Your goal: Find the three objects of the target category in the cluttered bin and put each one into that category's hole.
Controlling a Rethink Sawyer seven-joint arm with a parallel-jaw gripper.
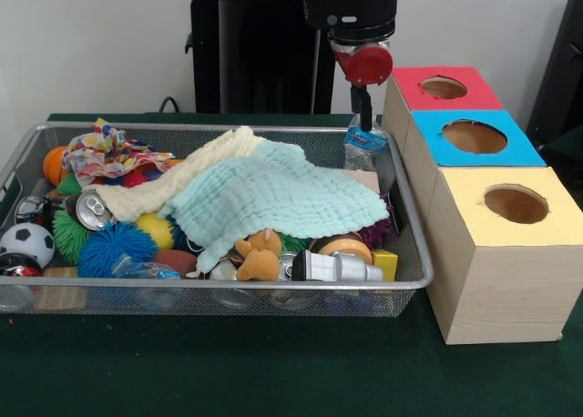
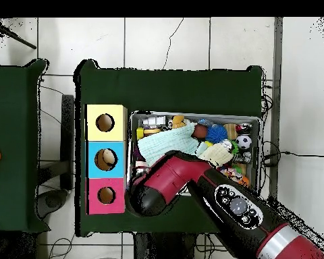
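Three risks to weigh, largest thing first.

Wire bin (image 1: 182, 288): packed to the rim with balls, toys and a silver can (image 1: 91, 208). Being so crowded, it is likely to snag anything dragged sideways rather than lifted straight up.

Boxes just beside the bin's right wall: yellow box (image 1: 496, 253) at the bin's near corner, blue box (image 1: 524, 153) at mid-wall, red box (image 1: 414, 80) at the far corner. No way to tell which hole matches the category, so a wrong drop stays possible. Each hole is also narrow enough to catch a tilted load on its edge.

Mint cloth (image 1: 273, 194) and cream cloth (image 1: 182, 176) are draped across the bin's middle. Probably hiding other targets, and apt to ride up with a grasp made through them.

Arm (image 2: 192, 175) is reaching over the bin's far right corner and blocks the overhead look at the grasp.

Gripper (image 1: 363, 116) hangs above that same corner, jaws apparently pinched on the top of the plastic bottle (image 1: 364, 148).

Plastic bottle stands upright at the bin's far right corner, close against the far mesh wall and nearest the red box. Thin, crumpled and slick-looking, so liable to slip or swing in a neck-only pinch. Could also clip the bin's rim on the way across if not raised enough.
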